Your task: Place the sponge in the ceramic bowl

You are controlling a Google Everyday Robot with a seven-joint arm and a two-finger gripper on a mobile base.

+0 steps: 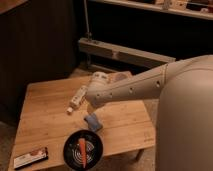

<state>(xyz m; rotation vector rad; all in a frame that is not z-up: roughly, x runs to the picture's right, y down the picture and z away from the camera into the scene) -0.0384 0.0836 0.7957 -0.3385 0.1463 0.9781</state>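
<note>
Camera view: sponge [93,122] lies just outside the far rim of the bowl [71,152], right under the gripper [91,111]; whether that grips it, I cannot tell. Likely the pick-up or carry; next, it must clear the rim, avoiding the carrot [82,150] inside.

Small blue sponge [93,122], tilted, right under the gripper [91,111], just beyond the far rim of the round black bowl [72,150] with pale rings, near the table's [45,110] front edge.
</note>
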